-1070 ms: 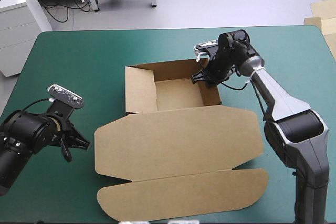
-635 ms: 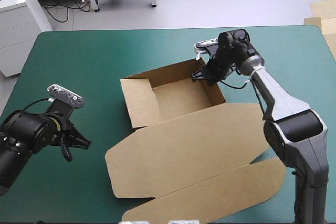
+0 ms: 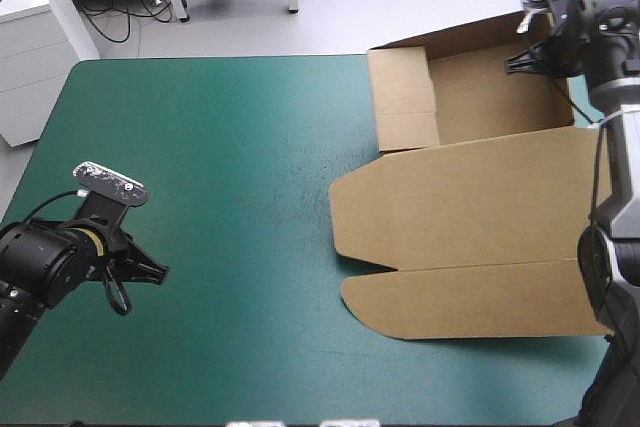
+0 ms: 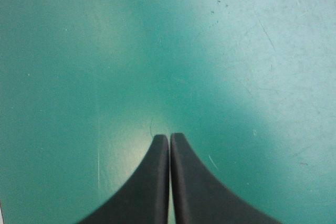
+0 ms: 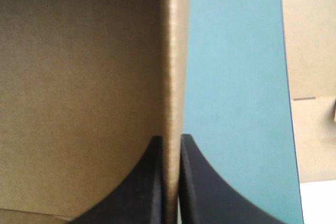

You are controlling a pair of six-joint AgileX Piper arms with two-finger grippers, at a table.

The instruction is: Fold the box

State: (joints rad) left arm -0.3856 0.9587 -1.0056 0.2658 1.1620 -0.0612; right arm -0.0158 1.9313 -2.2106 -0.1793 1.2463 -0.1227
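Observation:
The brown box (image 3: pixel 470 197) hangs in the air over the table's far right corner, an open tray with raised walls and its lid spread flat toward the near side. My right gripper (image 3: pixel 540 52) is shut on the tray's right wall; in the right wrist view that wall (image 5: pixel 174 77) runs up between the black fingers (image 5: pixel 153 182), tray floor on one side, teal-green cover on the other. My left gripper (image 3: pixel 140 277) hovers low over the bare cover near the left front, far from the box. In the left wrist view its fingers (image 4: pixel 157 182) meet in one arch with nothing between them.
The teal-green table (image 3: pixel 220 177) has open cover across its left and middle. The box's lid overhangs the right edge. Pale brown board (image 5: pixel 310 51) lies beyond the table's right edge in the right wrist view.
My right gripper has lifted the box from the table's middle to above the far right corner, turning it a little. The left arm has barely moved.

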